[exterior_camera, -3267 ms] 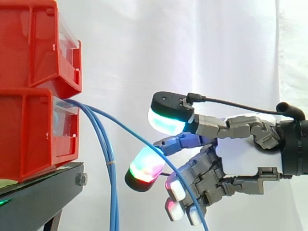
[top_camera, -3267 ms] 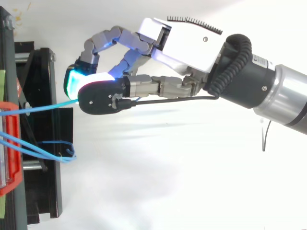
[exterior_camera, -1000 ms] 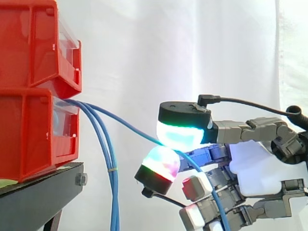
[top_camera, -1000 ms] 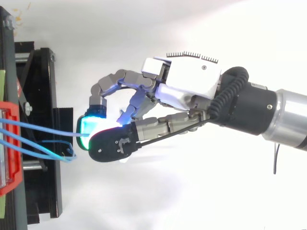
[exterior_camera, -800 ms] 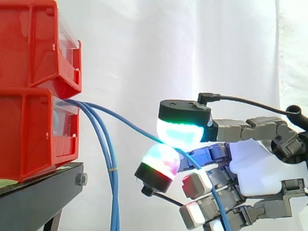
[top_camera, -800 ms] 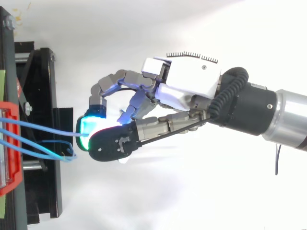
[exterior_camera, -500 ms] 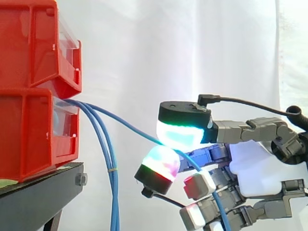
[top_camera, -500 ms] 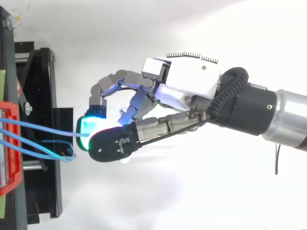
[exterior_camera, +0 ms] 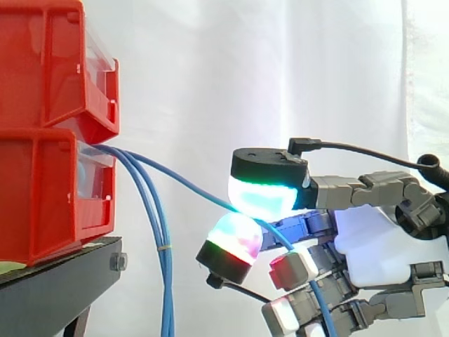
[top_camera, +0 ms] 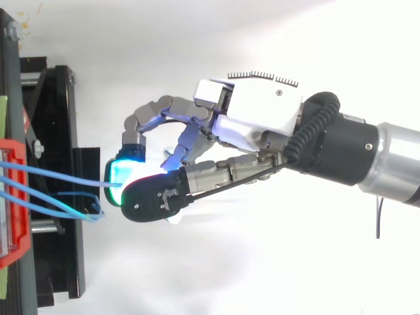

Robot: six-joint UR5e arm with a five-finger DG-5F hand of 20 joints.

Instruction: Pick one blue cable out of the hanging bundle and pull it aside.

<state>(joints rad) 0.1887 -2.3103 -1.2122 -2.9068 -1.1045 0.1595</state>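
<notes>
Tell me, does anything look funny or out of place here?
One blue cable slants away from the hanging bundle, stretched from the lower red bin to the hand, whose pads pinch it. The others hang straight down. That fits the task; nothing looks broken or spilled.

You've got a black stand (exterior_camera: 59, 288) at left. The lower red bin (exterior_camera: 42, 196) sits directly on it, with the upper red bin (exterior_camera: 42, 63) stacked on top.
</notes>
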